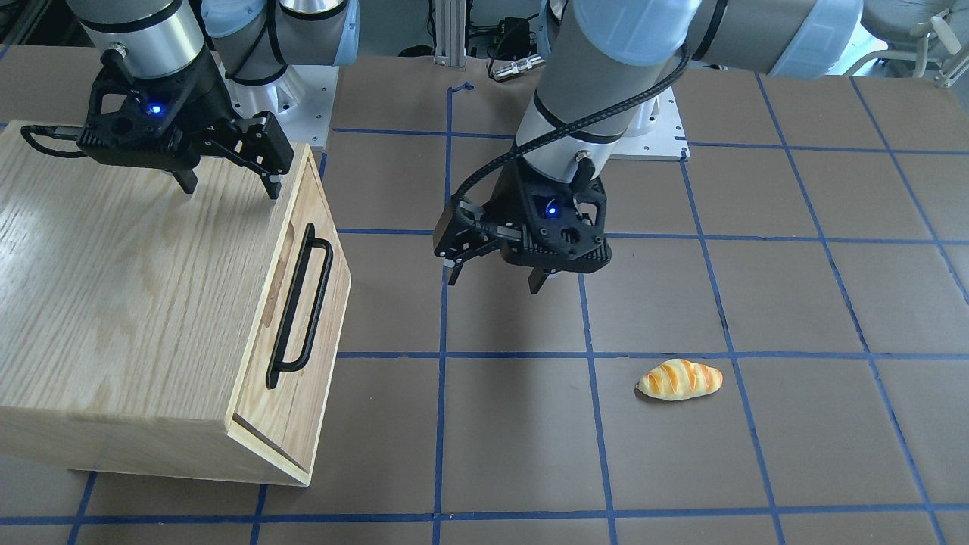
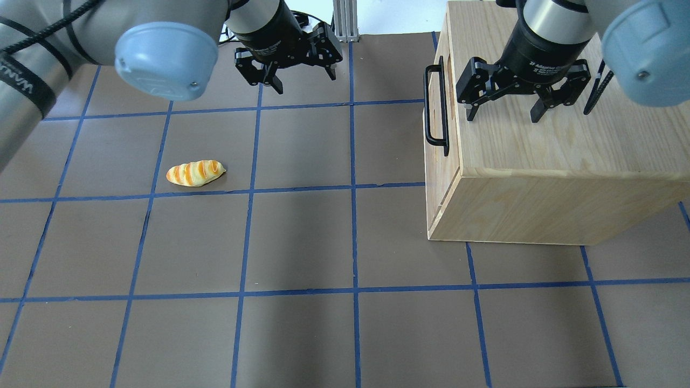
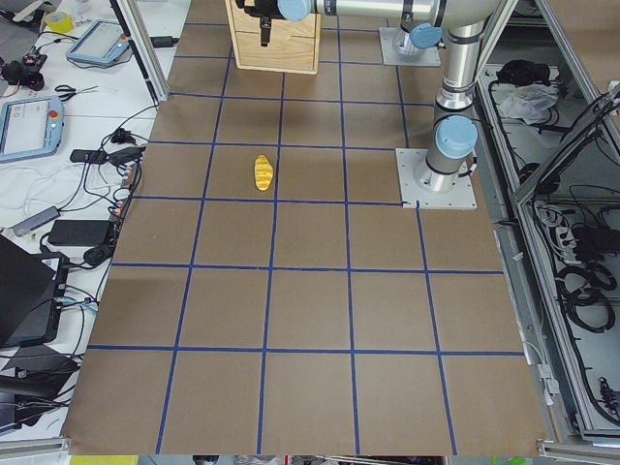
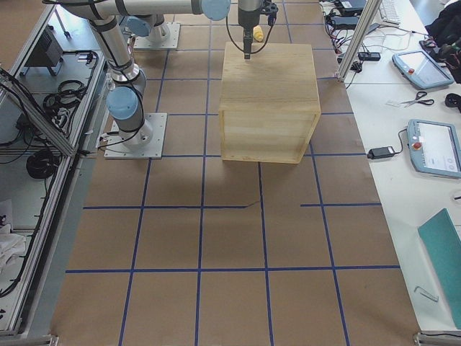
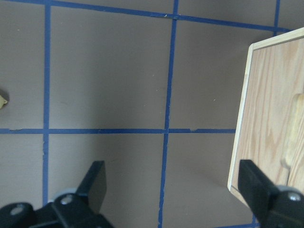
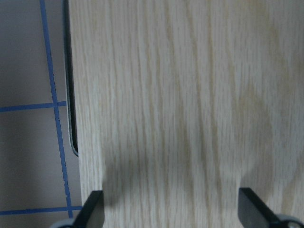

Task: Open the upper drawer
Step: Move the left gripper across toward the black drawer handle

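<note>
Black-handled light-wood upper drawer (image 1: 325, 333) looked shut, untouched. Right gripper (image 1: 227, 185) above oak-grain cabinet (image 1: 113, 265), left gripper (image 1: 496, 280) over brown table (image 1: 515, 424): both spread, empty. Grasp, pull not begun.

A brown tabletop (image 2: 302, 334), marked into squares by blue tape lines (image 2: 353, 242), fills most views under even light with soft shadows. At the left of the exterior left view, a white bench (image 3: 58, 184) holds tablets (image 3: 27, 126), cables (image 3: 107, 160) and scissors (image 3: 66, 93).

Table (image 2: 302, 242) is just brown panels with a blue tape grid. Sitting on it: a big wooden cabinet (image 2: 539, 161) at one side, and a small striped bread roll (image 2: 195, 173) well apart from it.
</note>
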Robot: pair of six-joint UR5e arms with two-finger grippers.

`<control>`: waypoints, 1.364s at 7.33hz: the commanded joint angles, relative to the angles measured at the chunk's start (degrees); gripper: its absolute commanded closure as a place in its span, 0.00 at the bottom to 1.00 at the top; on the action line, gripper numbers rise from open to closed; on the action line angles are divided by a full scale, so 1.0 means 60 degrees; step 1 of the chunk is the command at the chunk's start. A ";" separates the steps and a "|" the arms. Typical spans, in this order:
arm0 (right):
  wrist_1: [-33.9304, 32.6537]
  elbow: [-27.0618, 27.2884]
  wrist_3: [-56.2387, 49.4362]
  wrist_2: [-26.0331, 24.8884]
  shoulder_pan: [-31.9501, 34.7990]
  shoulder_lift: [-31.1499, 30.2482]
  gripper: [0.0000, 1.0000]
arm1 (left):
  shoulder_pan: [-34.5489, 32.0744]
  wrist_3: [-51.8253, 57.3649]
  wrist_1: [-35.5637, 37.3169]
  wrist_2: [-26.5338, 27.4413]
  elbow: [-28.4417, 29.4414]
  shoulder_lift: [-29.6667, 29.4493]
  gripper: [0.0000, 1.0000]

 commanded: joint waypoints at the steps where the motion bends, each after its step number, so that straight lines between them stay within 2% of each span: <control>1: 0.0000 0.0000 0.0000 -0.0009 0.0000 0.0000 0.00 | -0.0619 -0.0407 0.0241 -0.0064 0.0452 -0.0531 0.00; 4: -0.0015 0.0000 0.0000 -0.0009 0.0000 0.0000 0.00 | -0.1176 -0.0905 0.0942 -0.0108 0.0762 -0.1235 0.00; 8: 0.0000 0.0000 0.0000 -0.0010 0.0000 0.0000 0.00 | -0.1602 -0.1375 0.0945 -0.0151 0.0776 -0.1558 0.00; 9: 0.0000 0.0000 0.0000 0.0005 0.0000 0.0000 0.00 | -0.1661 -0.1389 0.0959 -0.0717 0.0776 -0.1602 0.00; 10: 0.0000 0.0000 0.0000 0.0005 0.0000 0.0000 0.00 | -0.1705 -0.1375 0.0959 -0.0752 0.0776 -0.1603 0.00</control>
